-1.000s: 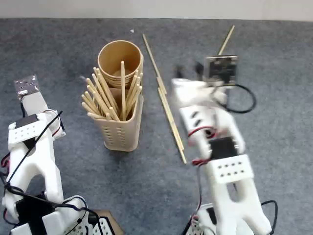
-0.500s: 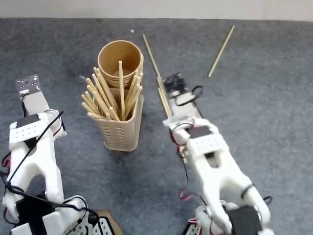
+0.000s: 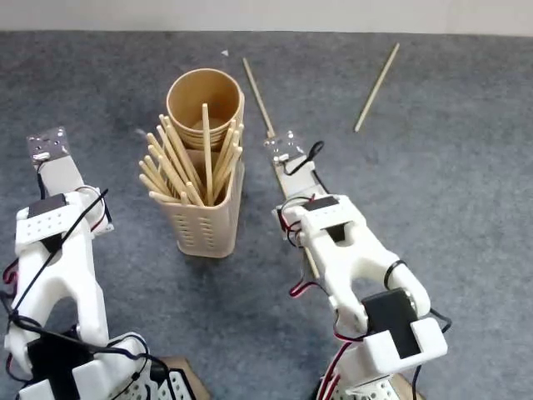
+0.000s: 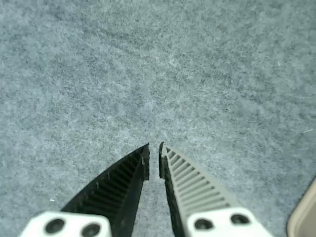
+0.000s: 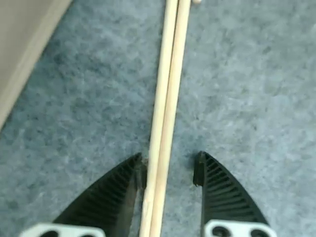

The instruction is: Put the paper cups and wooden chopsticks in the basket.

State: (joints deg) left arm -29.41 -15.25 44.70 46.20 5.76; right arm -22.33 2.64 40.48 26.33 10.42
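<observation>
Here the basket (image 3: 210, 218) stands upright on the grey carpet (image 3: 466, 167), between the two arms. A stack of paper cups (image 3: 205, 98) sits in its far part, and many chopsticks (image 3: 176, 171) lean in the near part. The right gripper (image 5: 170, 170) is low over the carpet, its jaws moderately open around a pair of chopsticks (image 5: 169, 84) lying flat. The pair is close against one finger and apart from the other. A loose chopstick (image 3: 257, 94) lies just beside the cups, and a far chopstick (image 3: 377, 75) lies well apart on the right. The left gripper (image 4: 153, 160) hangs above bare carpet, almost closed, with only a thin slit and nothing inside.
</observation>
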